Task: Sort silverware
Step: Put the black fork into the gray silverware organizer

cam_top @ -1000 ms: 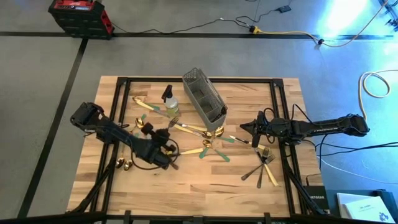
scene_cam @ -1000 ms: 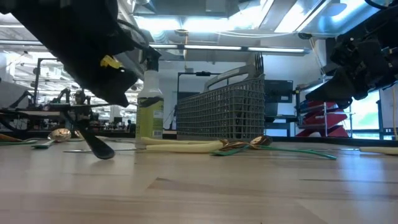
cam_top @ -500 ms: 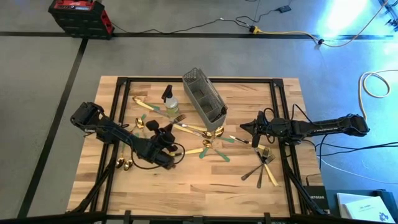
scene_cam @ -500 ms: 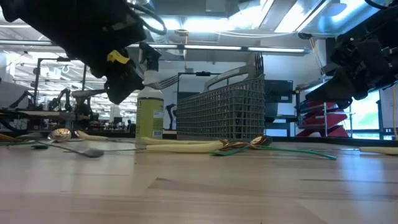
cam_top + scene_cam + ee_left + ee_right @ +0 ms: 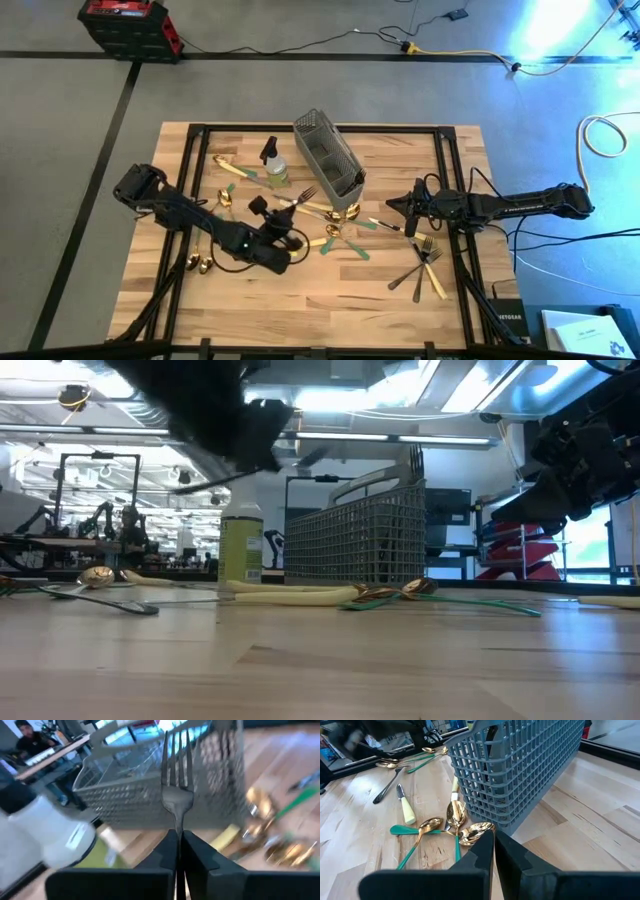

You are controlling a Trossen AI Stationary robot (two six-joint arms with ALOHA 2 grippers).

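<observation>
My left gripper [image 5: 284,208] hangs above the table's middle, shut on a dark grey fork [image 5: 176,775] whose tines [image 5: 305,193] point toward the grey wire-mesh caddy [image 5: 328,163]. More silverware lies flat on the wood: gold spoons with green and cream handles [image 5: 338,218] beside the caddy, dark grey forks [image 5: 425,265] near the right, and gold pieces [image 5: 200,262] at the left. My right gripper [image 5: 404,208] waits shut and empty right of the caddy. My left gripper pinches the fork's handle just behind the neck [image 5: 175,826] between its two fingers. The fork runs on along the fingers and sticks out ahead of them. It is lifted clear of the table, close to level, tines toward the caddy [image 5: 150,790].
A spray bottle with green liquid [image 5: 274,163] stands just left of the caddy, close to the held fork. A dark utensil [image 5: 110,603] lies on the table at the left. Bare wood [image 5: 330,300] stretches along the near edge.
My left gripper has risen from the table and gone toward the caddy, tipping up from a steep downward slant to nearly level. The fork has come up with it, clear of the table, and its tines now point at the caddy.
</observation>
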